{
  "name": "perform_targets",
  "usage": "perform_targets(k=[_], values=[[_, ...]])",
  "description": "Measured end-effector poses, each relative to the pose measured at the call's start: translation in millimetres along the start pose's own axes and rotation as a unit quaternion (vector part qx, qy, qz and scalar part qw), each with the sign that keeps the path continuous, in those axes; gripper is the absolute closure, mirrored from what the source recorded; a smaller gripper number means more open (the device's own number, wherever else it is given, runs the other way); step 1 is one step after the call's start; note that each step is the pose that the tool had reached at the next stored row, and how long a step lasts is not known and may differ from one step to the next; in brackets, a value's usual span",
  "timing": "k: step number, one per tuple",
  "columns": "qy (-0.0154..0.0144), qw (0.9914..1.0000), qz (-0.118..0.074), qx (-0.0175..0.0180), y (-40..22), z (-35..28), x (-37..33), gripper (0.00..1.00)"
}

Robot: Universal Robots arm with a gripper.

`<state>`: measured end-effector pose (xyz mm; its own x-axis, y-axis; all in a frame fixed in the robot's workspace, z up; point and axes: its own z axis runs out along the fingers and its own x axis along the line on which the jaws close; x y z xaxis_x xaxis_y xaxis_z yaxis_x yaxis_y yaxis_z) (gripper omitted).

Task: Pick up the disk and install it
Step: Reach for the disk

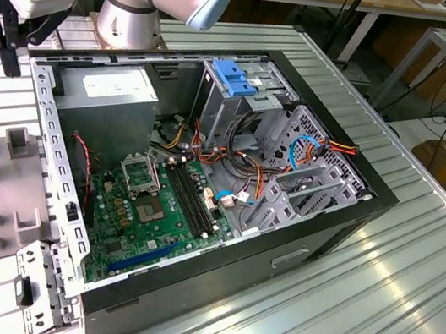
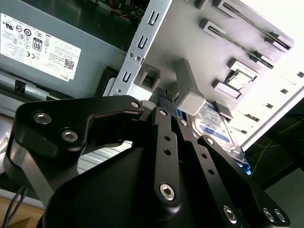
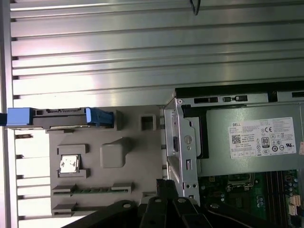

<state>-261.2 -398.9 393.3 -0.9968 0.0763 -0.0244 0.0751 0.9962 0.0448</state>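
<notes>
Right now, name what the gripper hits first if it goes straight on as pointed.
Likely the grey raised block just ahead of the gripper; the disk lies beyond it. Depth is unclear.

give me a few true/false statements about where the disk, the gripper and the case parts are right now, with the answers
1. The disk is inside the computer case. False: it stands on edge in the grey fixture tray beside the case.
2. The computer case lies open with its motherboard exposed. True.
3. The power supply rests on the fixture tray. False: it sits inside the case, in a corner.
4. The gripper hangs at the exterior view's left, apart from the disk. True.
</notes>
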Motion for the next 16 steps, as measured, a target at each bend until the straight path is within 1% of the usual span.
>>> perform_targets(k=[16], values=[[0.0, 1.0, 0.0, 0.0, -1.2, -0.5, 16.4, 0.89]])
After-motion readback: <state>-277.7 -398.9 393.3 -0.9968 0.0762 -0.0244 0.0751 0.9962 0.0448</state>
